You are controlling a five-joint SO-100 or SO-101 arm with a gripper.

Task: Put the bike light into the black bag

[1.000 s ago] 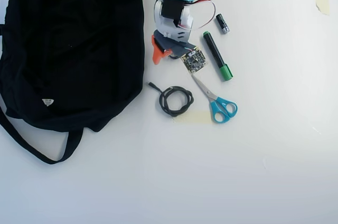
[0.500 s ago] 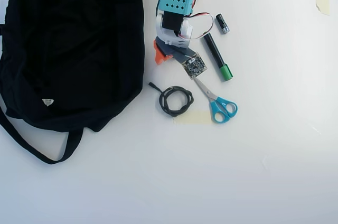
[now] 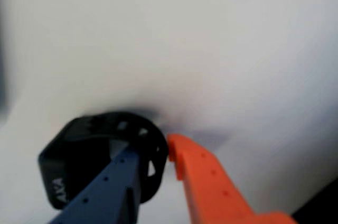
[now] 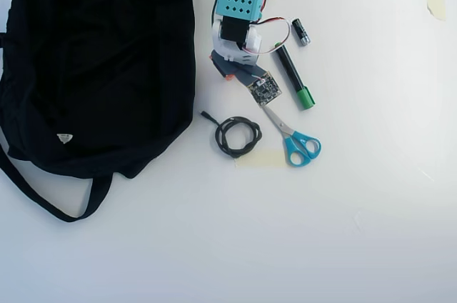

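Observation:
In the wrist view the bike light [image 3: 79, 160], a small black ring strap with a blocky head, lies at the lower left over the white table. My gripper [image 3: 150, 152] is closed on its strap, with the blue finger [image 3: 111, 182] inside the ring and the orange finger [image 3: 206, 182] outside it. In the overhead view the arm [image 4: 239, 38] stands just right of the black bag [image 4: 100, 60]. There the arm's wrist hides the bike light and part of the gripper. The bag lies flat at the left with its strap [image 4: 43, 203] trailing below.
Below and right of the arm in the overhead view lie a coiled black cable [image 4: 238, 136], blue-handled scissors [image 4: 293, 138], a black marker with a green cap [image 4: 293, 78] and a short black-and-silver cylinder [image 4: 300, 31]. Tape pieces [image 4: 260, 158] are stuck to the table.

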